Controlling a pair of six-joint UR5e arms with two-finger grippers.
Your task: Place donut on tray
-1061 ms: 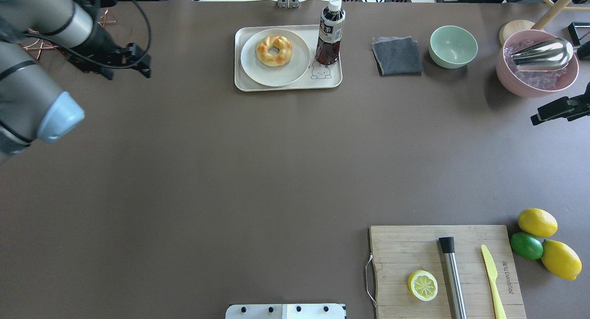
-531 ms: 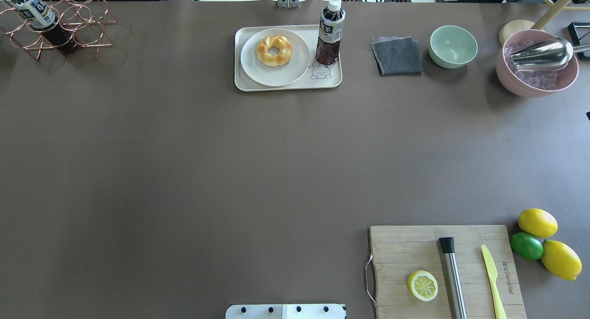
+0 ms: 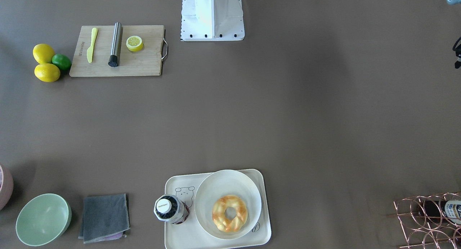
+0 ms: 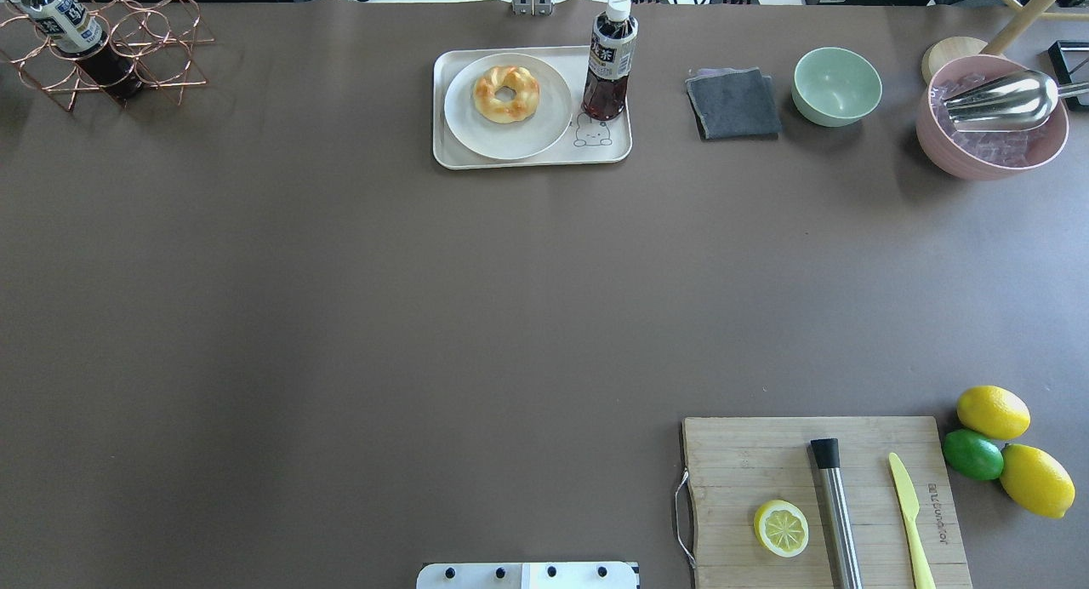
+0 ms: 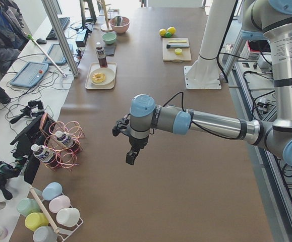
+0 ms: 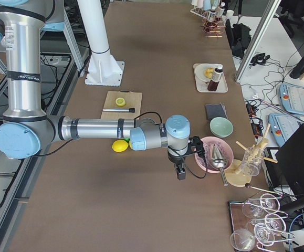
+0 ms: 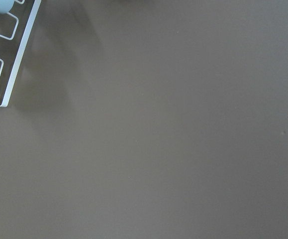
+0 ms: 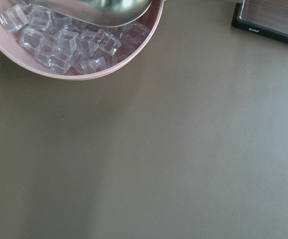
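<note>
The donut (image 4: 506,94) is a golden-brown braided ring. It lies on a round white plate (image 4: 544,125) that sits on the cream tray (image 4: 532,162) at the table's far middle. It also shows in the front view (image 3: 229,213). Neither gripper touches it. My left gripper (image 5: 130,157) hangs over the table's left end, far from the tray, seen only in the exterior left view. My right gripper (image 6: 180,172) hangs by the pink ice bowl (image 6: 213,155), seen only in the exterior right view. I cannot tell whether either is open or shut. The wrist views show no fingers.
A dark tea bottle (image 4: 608,61) stands on the tray beside the plate. A grey cloth (image 4: 733,102), a green bowl (image 4: 836,85) and the ice bowl (image 4: 991,117) lie to its right. A cutting board (image 4: 732,461) with a lemon half (image 4: 780,527) is near right. A copper rack (image 4: 102,53) is far left.
Both arms have drawn out of the overhead view, the left one to the left and the right one to the right. The donut, plate and tray have not moved.
</note>
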